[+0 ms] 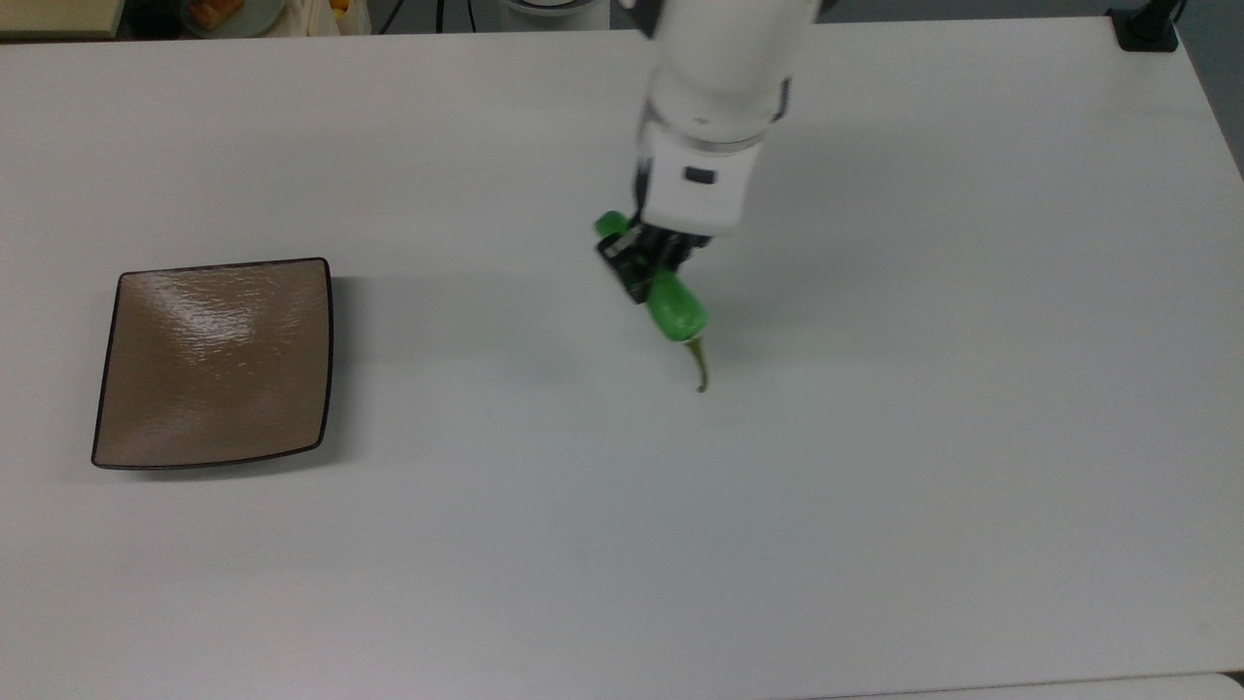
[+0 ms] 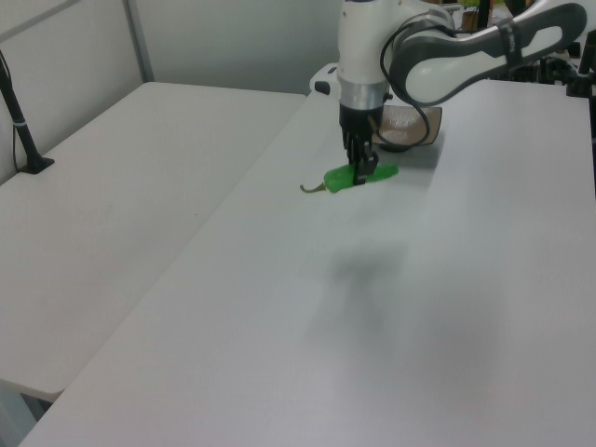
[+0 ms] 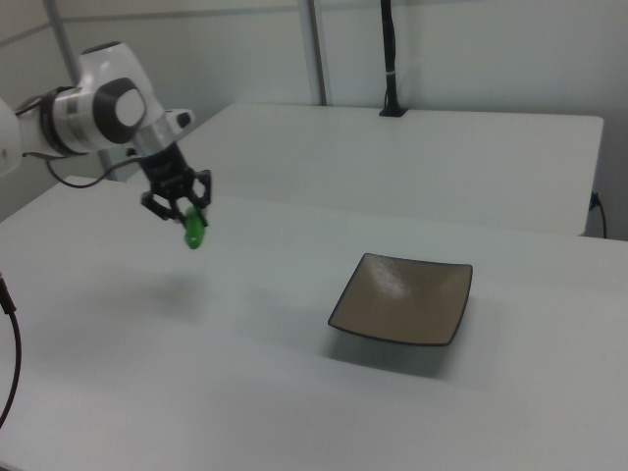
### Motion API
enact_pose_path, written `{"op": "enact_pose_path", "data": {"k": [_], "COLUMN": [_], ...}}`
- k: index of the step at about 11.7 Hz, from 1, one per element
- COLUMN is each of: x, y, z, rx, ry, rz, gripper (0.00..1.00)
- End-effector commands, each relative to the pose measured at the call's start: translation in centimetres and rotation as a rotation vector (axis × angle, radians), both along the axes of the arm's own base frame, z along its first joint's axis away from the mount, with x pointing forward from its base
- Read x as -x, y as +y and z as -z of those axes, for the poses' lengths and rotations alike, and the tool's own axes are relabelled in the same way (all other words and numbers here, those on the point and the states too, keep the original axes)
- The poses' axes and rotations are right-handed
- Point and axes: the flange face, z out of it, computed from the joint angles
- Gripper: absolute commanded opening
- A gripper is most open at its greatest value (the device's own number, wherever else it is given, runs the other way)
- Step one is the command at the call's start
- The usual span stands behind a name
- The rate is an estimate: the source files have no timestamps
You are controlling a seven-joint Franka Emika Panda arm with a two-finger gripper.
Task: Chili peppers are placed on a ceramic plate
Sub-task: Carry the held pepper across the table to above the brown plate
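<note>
Clamping the glossy green chili pepper [image 1: 674, 306] mid-body, the black two-finger gripper [image 1: 649, 264] carries it above the table, clear for transfer toward the square tan-brown ceramic plate [image 1: 216, 360].

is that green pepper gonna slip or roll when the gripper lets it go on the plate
The chili pepper looks glossy, so it may slide on the equally glossy ceramic plate. Its rounded, elongated body could roll slightly, though its curved stem may check that. Held level by the gripper without sagging, it seems stiff.
</note>
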Motion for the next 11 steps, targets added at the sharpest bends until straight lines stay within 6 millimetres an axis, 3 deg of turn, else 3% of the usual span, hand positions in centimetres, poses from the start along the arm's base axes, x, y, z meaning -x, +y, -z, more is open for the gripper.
{"op": "enact_pose_path", "data": {"k": [1, 7, 9, 11], "x": [-1.0, -3.0, -3.1, -2.9], "y": [-7.5, -23.3, -27.7, -30.2], "z": [-1.0, -1.9, -2.5, -2.5], "rx": [0.043, 0.068, 0.041, 0.047], "ry": [0.003, -0.086, -0.146, -0.158], "rz": [-0.178, -0.253, -0.266, -0.267], "gripper": [0.24, 0.24, 0.24, 0.25]}}
